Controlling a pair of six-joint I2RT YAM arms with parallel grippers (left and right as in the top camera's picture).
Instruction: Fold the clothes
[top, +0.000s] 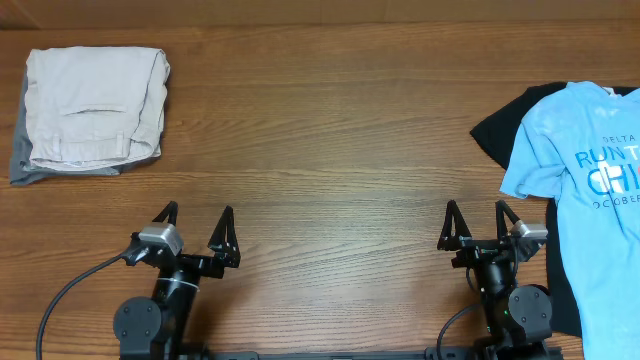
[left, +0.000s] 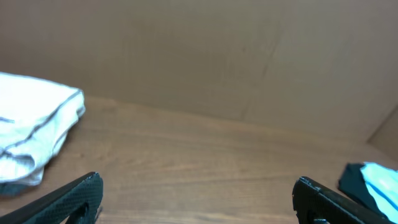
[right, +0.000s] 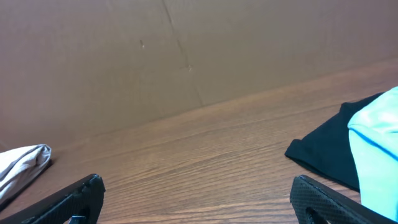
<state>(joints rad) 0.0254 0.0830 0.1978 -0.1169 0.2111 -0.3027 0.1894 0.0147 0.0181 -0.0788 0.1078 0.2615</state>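
A light blue printed T-shirt lies unfolded at the table's right edge, on top of a black garment. Both show at the right of the right wrist view, the blue shirt over the black one, and small at the right edge of the left wrist view. A folded stack, beige trousers on a grey garment, sits at the far left. My left gripper is open and empty near the front edge. My right gripper is open and empty, just left of the blue shirt.
The folded stack also shows at the left of the left wrist view. A brown cardboard wall stands behind the wooden table. A black cable trails from the left gripper.
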